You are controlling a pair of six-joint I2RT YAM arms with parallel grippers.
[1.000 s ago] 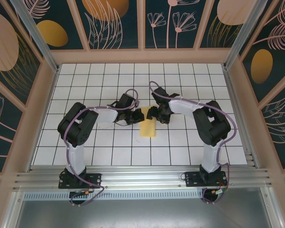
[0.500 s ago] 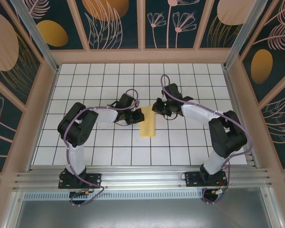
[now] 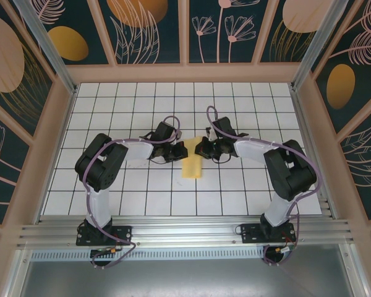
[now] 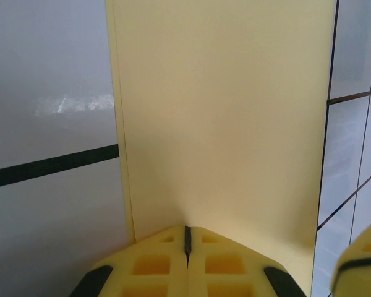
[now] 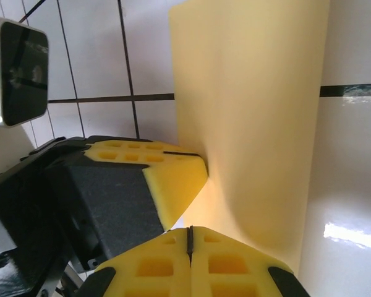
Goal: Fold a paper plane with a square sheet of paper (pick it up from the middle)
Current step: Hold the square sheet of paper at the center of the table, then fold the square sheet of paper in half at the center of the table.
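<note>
The square sheet of paper (image 3: 192, 163) lies folded in half as a narrow yellow rectangle on the white grid table (image 3: 136, 198). No paper plane is in view. My left gripper (image 3: 181, 150) is shut, its tip resting on the sheet's far left part. In the left wrist view the left gripper (image 4: 187, 230) touches the flat paper (image 4: 222, 111), whose two layers show at the left edge. My right gripper (image 3: 201, 148) is shut at the sheet's far right part. In the right wrist view the right gripper (image 5: 189, 230) hovers above the paper (image 5: 253, 117) beside the left fingers (image 5: 173, 176).
Wooden-framed walls with leaf panels (image 3: 185, 31) close in the table on three sides. An aluminium rail (image 3: 185, 232) runs along the near edge by the arm bases. The two grippers stand close together, tips almost touching.
The right gripper shut, swung away to the right of the sheet, then came back to its far right part. The left gripper and the paper stayed put.
</note>
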